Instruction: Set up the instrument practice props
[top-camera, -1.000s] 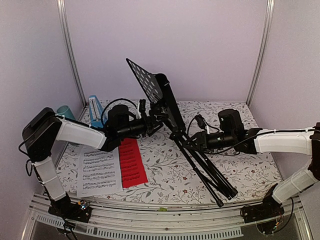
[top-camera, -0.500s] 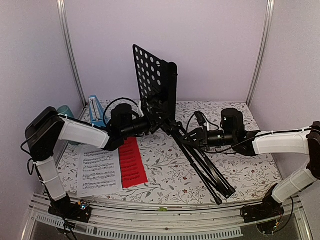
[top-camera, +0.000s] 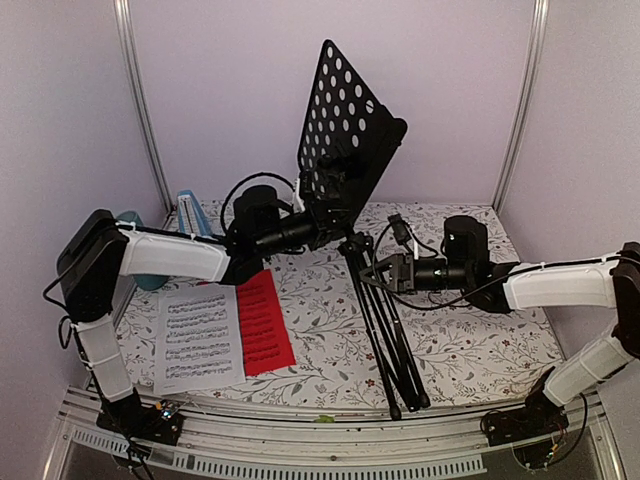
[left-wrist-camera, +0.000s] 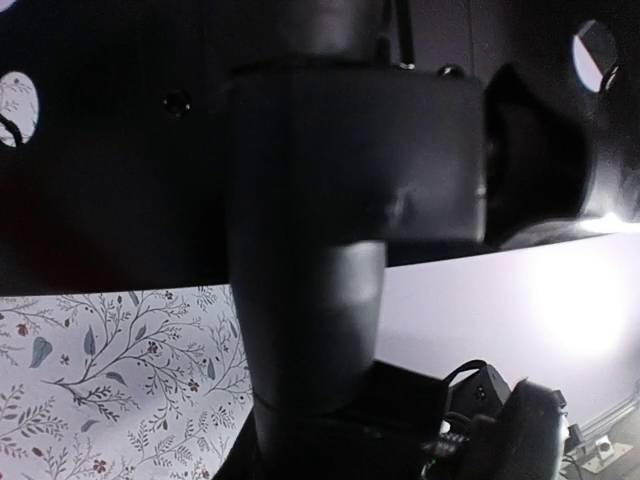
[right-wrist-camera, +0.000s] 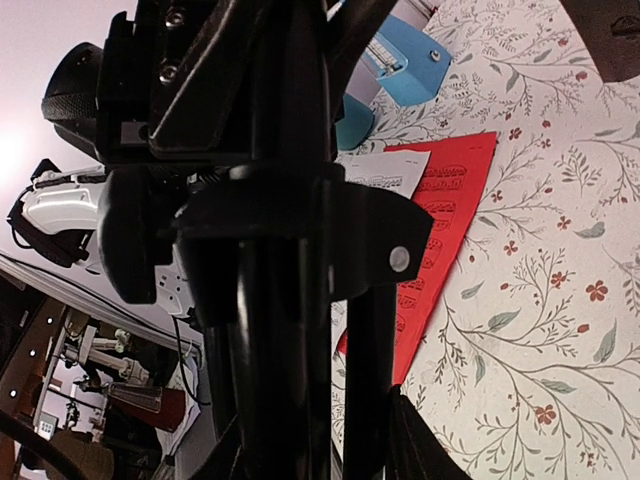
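The black music stand (top-camera: 345, 125) is nearly upright over the middle of the table. Its perforated desk is high up and its legs (top-camera: 392, 350) are folded together, reaching down to the front edge. My left gripper (top-camera: 312, 228) is shut on the stand's neck just under the desk, and the tube (left-wrist-camera: 320, 300) fills the left wrist view. My right gripper (top-camera: 383, 272) is shut on the pole at the leg hub (right-wrist-camera: 300, 240). The white sheet of music (top-camera: 198, 338) and the red sheet (top-camera: 263, 322) lie flat at front left. The blue metronome (top-camera: 190, 212) stands at back left.
A teal cup (top-camera: 130, 222) sits in the back left corner, partly behind my left arm. White walls with metal posts (top-camera: 140, 110) enclose the floral table (top-camera: 480, 345). A metal rail (top-camera: 330, 440) runs along the front edge.
The stand has swung up from leaning back-left to nearly upright. Its desk rose and its feet slid left along the front. My left gripper has narrowed onto the neck.
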